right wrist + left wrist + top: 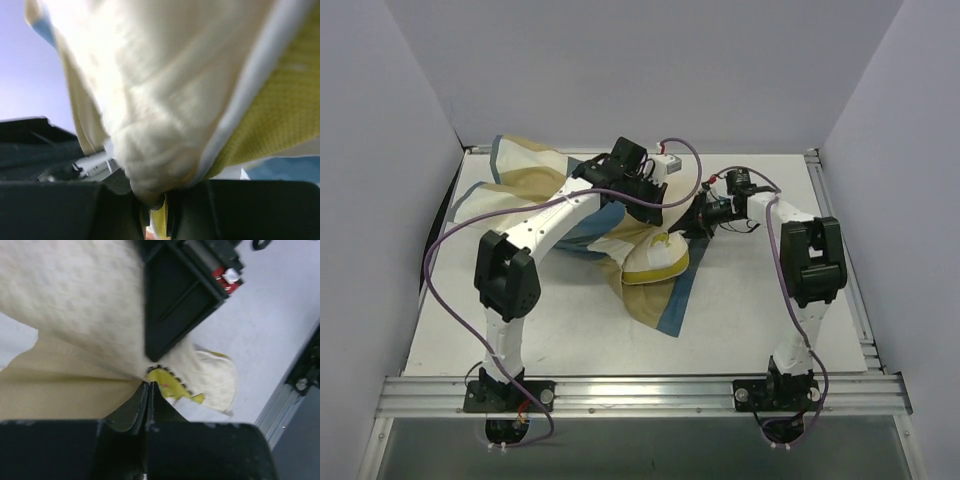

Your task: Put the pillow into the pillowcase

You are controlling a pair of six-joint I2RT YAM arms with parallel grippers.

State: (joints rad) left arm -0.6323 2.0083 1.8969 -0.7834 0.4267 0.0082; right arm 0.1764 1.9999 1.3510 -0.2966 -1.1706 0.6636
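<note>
**Top view.** I am reaching both arms toward the middle of the table (760,320). The pillowcase (525,170) is lying spread from the far left corner toward the centre. The pillow (655,258) is sitting at its near right end, with one rounded corner showing out of the checked cloth and the rest hidden. My left gripper (642,192) is hanging over the pillow's far side, and my right gripper (698,220) is pointing at it from the right.

**Left wrist view.** My left fingers (142,407) are pressing flat together. Their tips are meeting the line where the tan pillowcase (55,385) ends and the pillow (75,295) begins, just beside the yellow emblem (167,382). I cannot tell whether any hem is caught between them. This placement probably serves to hold the opening. The right gripper's black body (175,300) is touching the pillow just above.

**Right wrist view.** My right gripper (152,200) is clenching a bunch of cream cloth. The cloth is bordered by a white band and yellow knit, so I am taking it for the pillow's edge (150,100). Blue pillowcase cloth (280,167) is showing behind. Gripping at the edge probably lets me feed the pillow deeper into the cover.
</note>
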